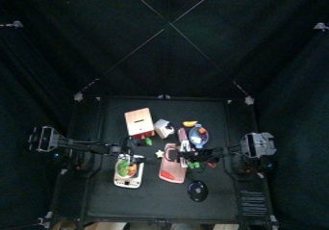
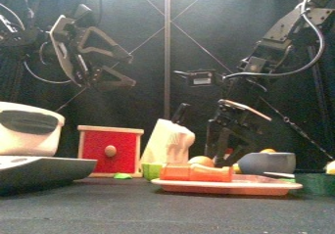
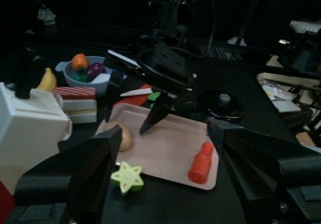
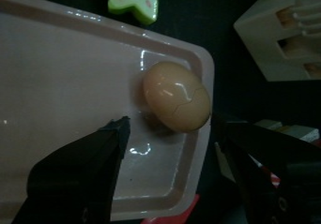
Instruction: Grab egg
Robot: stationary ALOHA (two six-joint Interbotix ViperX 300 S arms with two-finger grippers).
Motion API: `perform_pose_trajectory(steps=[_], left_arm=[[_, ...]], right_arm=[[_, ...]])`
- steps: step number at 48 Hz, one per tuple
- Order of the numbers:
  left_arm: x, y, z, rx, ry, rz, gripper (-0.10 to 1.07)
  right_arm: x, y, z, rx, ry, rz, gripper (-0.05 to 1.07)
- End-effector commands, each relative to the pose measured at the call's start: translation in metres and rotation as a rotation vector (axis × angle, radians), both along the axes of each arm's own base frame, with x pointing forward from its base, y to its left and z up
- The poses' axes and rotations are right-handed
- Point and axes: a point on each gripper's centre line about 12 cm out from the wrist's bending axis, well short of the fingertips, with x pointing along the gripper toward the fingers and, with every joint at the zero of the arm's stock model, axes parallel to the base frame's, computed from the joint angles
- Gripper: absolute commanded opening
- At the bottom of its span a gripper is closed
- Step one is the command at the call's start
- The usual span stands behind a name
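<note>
The egg point(image 4: 175, 95) is pale tan and rounded, and it lies on the pink tray point(image 4: 63, 87) near one end. My right gripper point(image 4: 175, 139) hangs just above it, open, with one jaw on each side of the egg and not touching it. The left wrist view shows the same egg point(image 3: 120, 135) and the right gripper point(image 3: 158, 108) pointing down over the tray point(image 3: 170, 143). My left gripper point(image 3: 166, 149) is open and empty, held back from the tray. In the front view the egg point(image 2: 199, 163) is partly hidden behind the red stick-like item on the tray.
A red stick-like item point(image 3: 201, 162) lies on the tray and a green star point(image 3: 126, 178) lies beside it. A bowl of fruit point(image 3: 79, 68), a red box point(image 2: 112, 150), a white-grey blocky item point(image 2: 26, 130) and a black round item point(image 1: 197, 190) stand around the tray.
</note>
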Motion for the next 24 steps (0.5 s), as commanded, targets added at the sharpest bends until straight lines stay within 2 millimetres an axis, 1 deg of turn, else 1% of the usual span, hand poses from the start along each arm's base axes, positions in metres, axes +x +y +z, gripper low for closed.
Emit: perform_pose_trajectory(steps=[1, 5, 9, 15, 24], left_arm=[[0.004, 0.001, 0.008, 0.002, -0.031, 0.003, 1.03], [0.004, 0.001, 0.007, 0.001, -0.028, 0.001, 1.03], [0.004, 0.0, 0.007, 0.0, -0.029, 0.001, 1.03], [0.004, 0.001, 0.007, 0.0, -0.029, 0.002, 1.03], [0.004, 0.002, 0.007, 0.0, -0.029, 0.005, 1.03]], right_arm=[[0.011, -0.005, 0.017, -0.013, -0.054, 0.0, 0.99], [0.014, -0.009, 0.019, -0.021, -0.064, 0.002, 0.99], [0.014, -0.011, 0.017, -0.021, -0.058, 0.003, 0.99], [0.011, -0.011, 0.006, -0.013, -0.032, 0.008, 0.99], [0.015, -0.009, -0.004, 0.017, -0.031, 0.031, 0.99]])
